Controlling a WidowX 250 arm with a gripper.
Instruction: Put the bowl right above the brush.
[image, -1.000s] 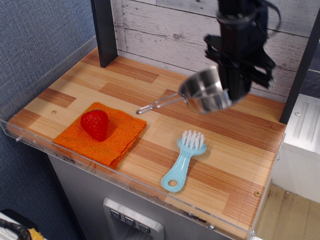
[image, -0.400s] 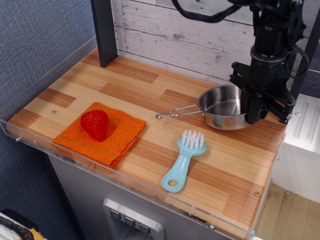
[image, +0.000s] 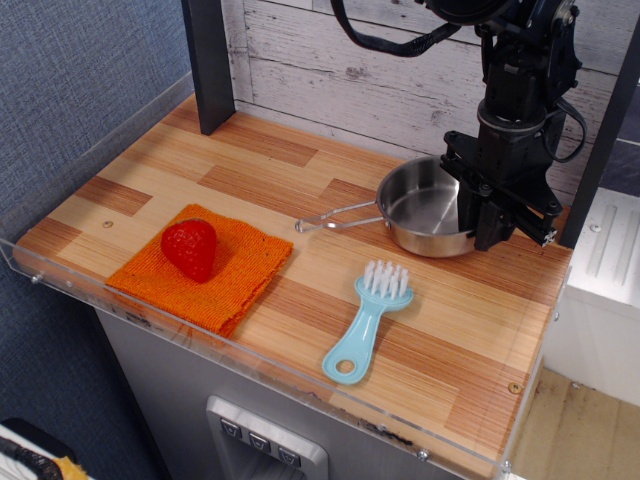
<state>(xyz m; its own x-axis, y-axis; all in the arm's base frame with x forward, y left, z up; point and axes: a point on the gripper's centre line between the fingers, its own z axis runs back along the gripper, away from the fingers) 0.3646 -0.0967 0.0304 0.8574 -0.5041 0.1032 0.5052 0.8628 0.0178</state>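
Note:
The shiny steel bowl (image: 420, 208) sits low at the back right of the wooden table, level, with its thin wire handle (image: 335, 217) pointing left. My gripper (image: 487, 222) stands upright over the bowl's right rim and is shut on that rim. The light-blue brush (image: 366, 322) lies flat in front of the bowl, white bristles (image: 386, 280) toward it and the handle's hole toward the front edge. A small gap of bare wood separates the bowl from the bristles.
An orange cloth (image: 205, 268) with a red strawberry (image: 190, 248) on it lies at the front left. A black post (image: 208, 62) stands at the back left, another (image: 605, 130) at the right. A clear raised rim (image: 250, 362) borders the table front.
The bowl was held tilted in the air a second ago. It has come down level at the back right, then shifted a little left with the gripper.

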